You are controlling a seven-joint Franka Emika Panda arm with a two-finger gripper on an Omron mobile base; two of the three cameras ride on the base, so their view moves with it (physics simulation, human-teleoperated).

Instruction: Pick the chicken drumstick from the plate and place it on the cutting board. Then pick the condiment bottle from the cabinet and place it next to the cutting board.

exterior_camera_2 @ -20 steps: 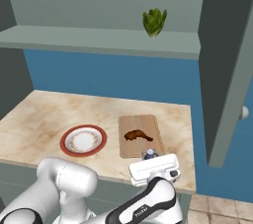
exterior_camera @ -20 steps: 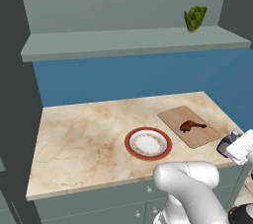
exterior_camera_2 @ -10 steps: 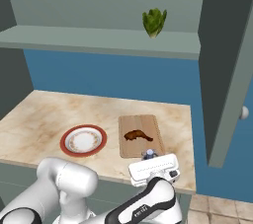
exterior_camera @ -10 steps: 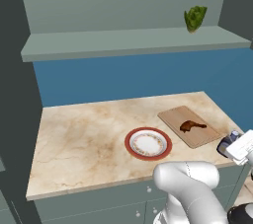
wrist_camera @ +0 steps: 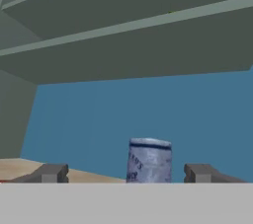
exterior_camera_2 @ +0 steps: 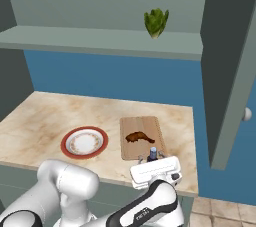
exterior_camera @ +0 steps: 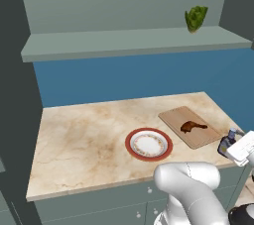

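The fingers have opened since half a second ago — the pincer hangs with fingers apart around the condiment bottle, which stands on the surface just beside the cutting board. Chicken drumstick lies on the board — the task looks nearly complete.

Centre frame, the plate sits on the counter, the cutting board to its right with the chicken drumstick on it. At far right, the condiment bottle stands beside the board. Upper right, a leafy vegetable rests on the cabinet shelf.
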